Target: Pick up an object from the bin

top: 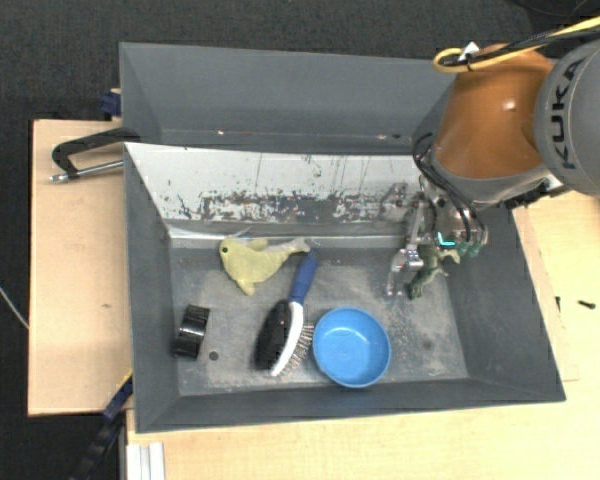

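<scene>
Grey metal bin (500,328) holds, from the left, a small black cap (190,330) at the front, a yellow fish-shaped soft toy near the back wall, a blue-handled brush (285,326) and a blue bowl (351,347). Up and right of the bowl, the gripper (408,286) hangs low at a dark green object; whether it is open or closed I cannot tell.
</scene>
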`<state>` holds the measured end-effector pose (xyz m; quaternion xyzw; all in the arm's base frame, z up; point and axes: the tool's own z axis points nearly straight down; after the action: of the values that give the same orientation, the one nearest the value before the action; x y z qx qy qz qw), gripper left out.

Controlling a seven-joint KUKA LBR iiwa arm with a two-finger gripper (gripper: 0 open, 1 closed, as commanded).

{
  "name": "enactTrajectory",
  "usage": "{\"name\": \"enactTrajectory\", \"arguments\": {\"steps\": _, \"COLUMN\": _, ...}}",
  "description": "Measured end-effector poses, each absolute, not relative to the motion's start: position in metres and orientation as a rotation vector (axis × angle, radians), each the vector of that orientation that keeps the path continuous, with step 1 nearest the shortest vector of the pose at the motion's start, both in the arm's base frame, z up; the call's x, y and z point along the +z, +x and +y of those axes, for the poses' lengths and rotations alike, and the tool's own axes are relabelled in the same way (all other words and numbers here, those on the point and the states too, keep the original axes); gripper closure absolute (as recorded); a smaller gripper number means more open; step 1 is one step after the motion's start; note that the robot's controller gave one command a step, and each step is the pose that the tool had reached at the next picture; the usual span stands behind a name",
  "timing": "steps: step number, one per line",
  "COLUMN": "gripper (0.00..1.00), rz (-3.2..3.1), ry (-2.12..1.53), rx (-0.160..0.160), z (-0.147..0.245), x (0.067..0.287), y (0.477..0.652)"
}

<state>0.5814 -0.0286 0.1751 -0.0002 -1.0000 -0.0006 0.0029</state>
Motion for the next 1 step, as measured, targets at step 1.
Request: {"name": "enactTrajectory", "arguments": {"steps": 1, "gripper": 0.00, "rz": -3.042, "ry": 0.819, "rx": 0.007, "z": 0.0237, "x": 0.0815, "y": 0.5587}}
